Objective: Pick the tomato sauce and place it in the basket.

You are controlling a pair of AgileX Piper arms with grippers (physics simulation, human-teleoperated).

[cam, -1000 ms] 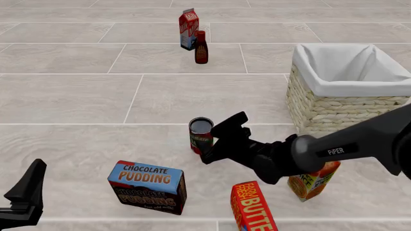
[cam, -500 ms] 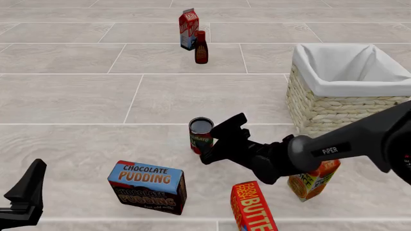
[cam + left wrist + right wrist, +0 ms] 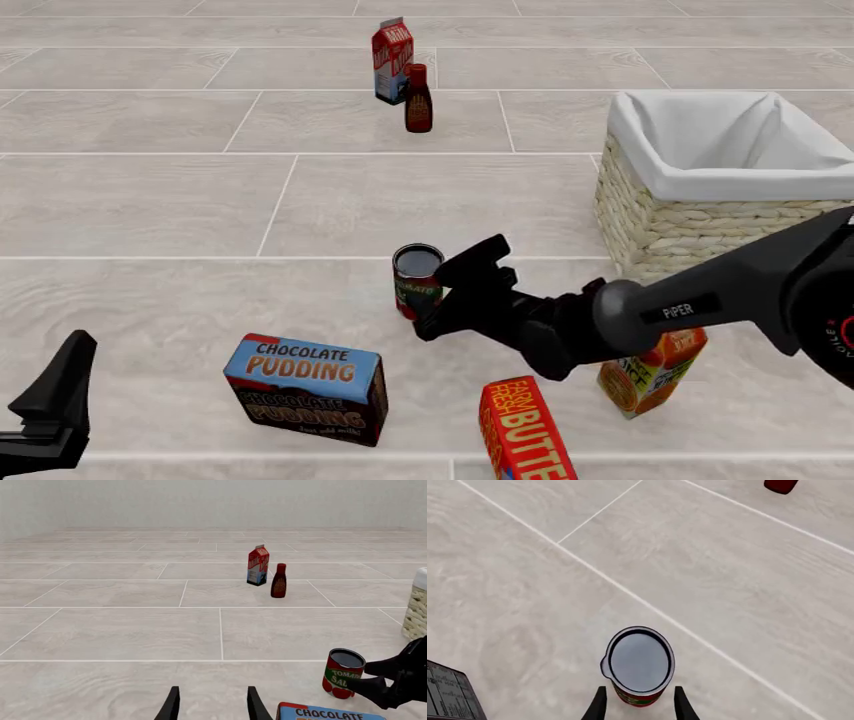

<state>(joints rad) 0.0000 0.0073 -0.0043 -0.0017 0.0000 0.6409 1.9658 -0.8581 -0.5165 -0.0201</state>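
The tomato sauce (image 3: 416, 281) is a small red-labelled can with a green band, standing upright on the tiles; it also shows as the can (image 3: 343, 673) and, from above, as the can (image 3: 638, 663). My right gripper (image 3: 434, 302) is open right beside it, and in the right wrist view the right gripper (image 3: 638, 704) has a fingertip on each side of the can's base without closing on it. My left gripper (image 3: 51, 412) sits low at the near left, open and empty, far from the can. The basket (image 3: 667, 230), wicker with white lining, stands to the right.
A milk carton (image 3: 392, 58) and a dark red-brown bottle (image 3: 418, 100) stand far back. A chocolate pudding box (image 3: 310, 388), a butter box (image 3: 523, 432) and an orange carton (image 3: 651, 376) lie close in front of and under my right arm.
The right arm's rear part has sunk slightly and its gripper crept a touch toward the can. The can and the left arm have not moved.
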